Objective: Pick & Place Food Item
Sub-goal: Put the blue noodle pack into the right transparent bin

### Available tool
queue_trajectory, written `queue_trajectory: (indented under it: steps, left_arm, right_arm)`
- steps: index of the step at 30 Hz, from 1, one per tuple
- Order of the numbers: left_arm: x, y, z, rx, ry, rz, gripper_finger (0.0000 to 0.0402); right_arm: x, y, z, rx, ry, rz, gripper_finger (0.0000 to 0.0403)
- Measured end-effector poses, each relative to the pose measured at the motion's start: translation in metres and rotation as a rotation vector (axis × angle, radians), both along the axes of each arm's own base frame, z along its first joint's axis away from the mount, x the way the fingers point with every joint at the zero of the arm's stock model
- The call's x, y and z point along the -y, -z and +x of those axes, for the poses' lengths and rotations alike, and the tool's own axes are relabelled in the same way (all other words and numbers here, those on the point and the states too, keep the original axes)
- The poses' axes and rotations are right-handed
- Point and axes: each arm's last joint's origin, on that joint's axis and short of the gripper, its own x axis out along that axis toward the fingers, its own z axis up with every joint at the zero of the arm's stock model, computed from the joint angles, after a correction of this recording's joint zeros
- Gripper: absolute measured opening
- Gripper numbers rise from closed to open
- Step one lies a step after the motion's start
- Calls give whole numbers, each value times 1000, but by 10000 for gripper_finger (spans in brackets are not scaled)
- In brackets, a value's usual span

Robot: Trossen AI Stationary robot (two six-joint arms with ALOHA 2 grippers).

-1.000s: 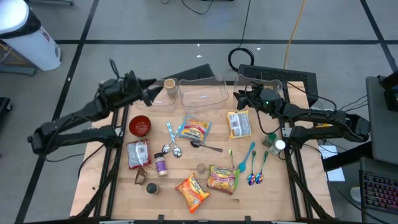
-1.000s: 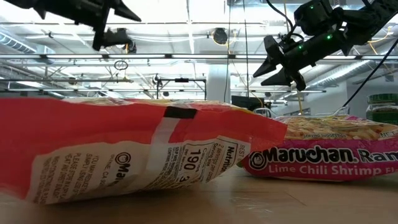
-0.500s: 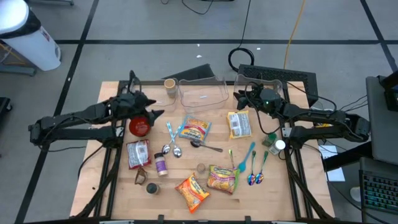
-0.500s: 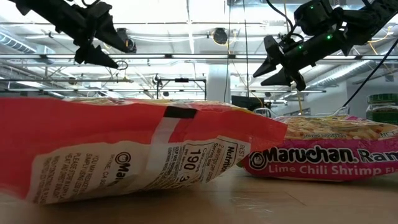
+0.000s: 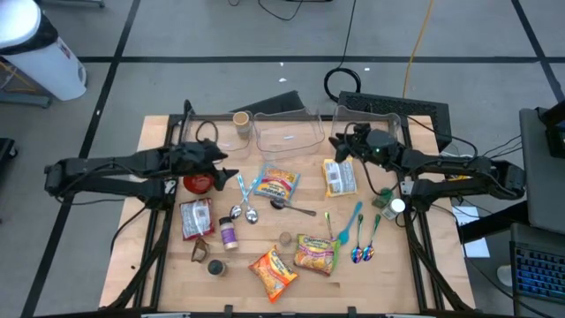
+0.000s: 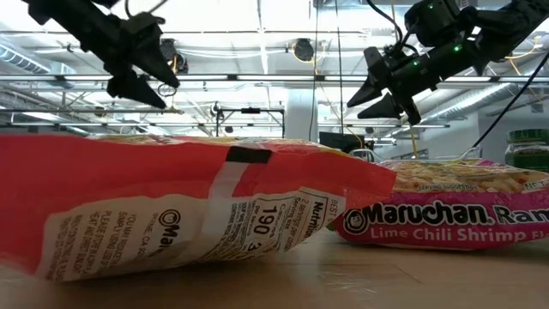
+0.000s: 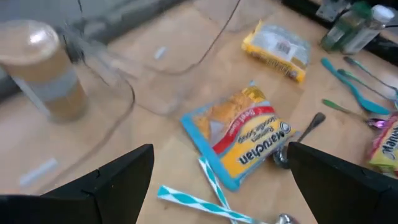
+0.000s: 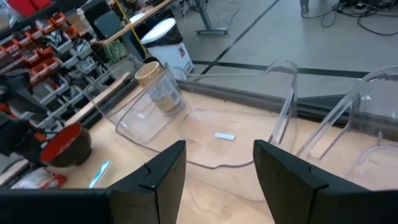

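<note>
"Maruchan" reads on the blue-edged ramen packet point(image 7: 239, 137), center frame, between my left gripper point(image 7: 217, 171) fingers, spread apart above it. My right gripper point(image 8: 214, 171) hovers half-open.

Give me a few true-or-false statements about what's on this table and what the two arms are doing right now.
1. The left gripper is open and holds nothing. True.
2. The red bowl sits inside the clear container. False: it stands on the table beside the left gripper.
3. The right gripper hovers near the clear container. True.
4. The yellow ramen packet is clamped in the right gripper. False: it lies on the table.
5. Teal spoons lie on the right side. True.
</note>
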Motion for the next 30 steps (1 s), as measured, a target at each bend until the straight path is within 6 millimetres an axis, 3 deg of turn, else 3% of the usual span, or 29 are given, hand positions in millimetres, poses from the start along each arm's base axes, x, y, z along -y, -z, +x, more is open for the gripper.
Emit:
queue_trajectory:
  steps: [10, 15, 30]
  left_arm:
    - [-21, 34, 50, 24, 71, -246, 376]
    - [-32, 47, 63, 49, 60, -342, 361]
    - [-55, 54, 59, 45, -48, -356, 167]
  right_arm:
    - [-4, 2, 1, -27, -22, -8, 183]
    - [-4, 4, 1, -46, -23, 1, 183]
    - [-4, 8, -1, -103, -28, 8, 183]
